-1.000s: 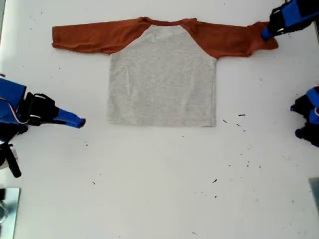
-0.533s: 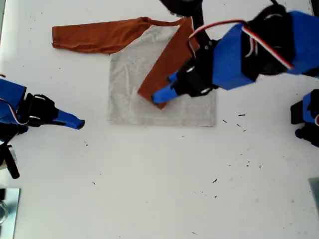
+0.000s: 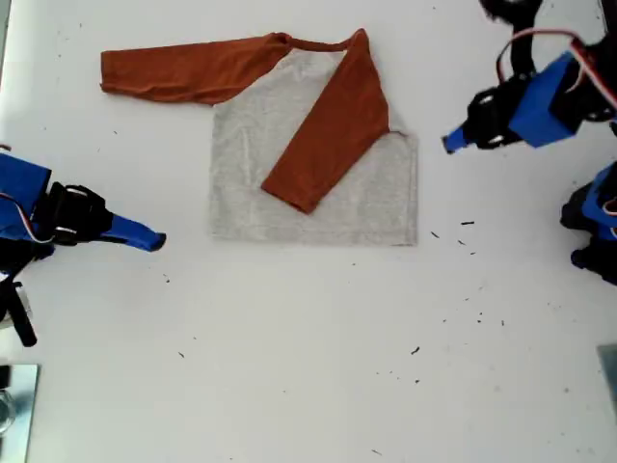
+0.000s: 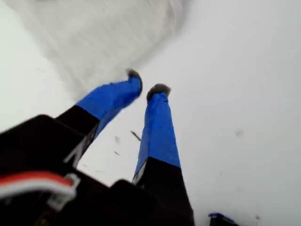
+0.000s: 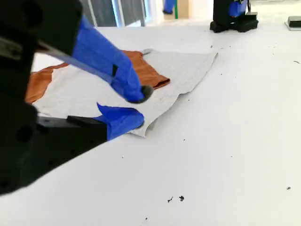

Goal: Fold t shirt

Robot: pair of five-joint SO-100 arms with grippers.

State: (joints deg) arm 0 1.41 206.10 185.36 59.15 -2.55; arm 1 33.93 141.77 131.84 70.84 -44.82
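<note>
T shirt: spread flat on tabletop, one orange sleeve folded across grey body.
First gripper: slightly parted, nothing held.
Second gripper: nearly shut, nothing held.

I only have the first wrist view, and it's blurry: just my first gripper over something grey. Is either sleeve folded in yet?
Observer: Yes. The exterior view shows one rust-orange sleeve lying diagonally across the grey body of the t shirt.
Operator: And the other sleeve?
Observer: It lies stretched out flat toward the exterior view's left, not folded.
Operator: What about my second gripper?
Observer: It is nearly shut and holds nothing. It sits just off the shirt's hem corner on the exterior view's left, and the exterior view shows bare table between them.
</note>
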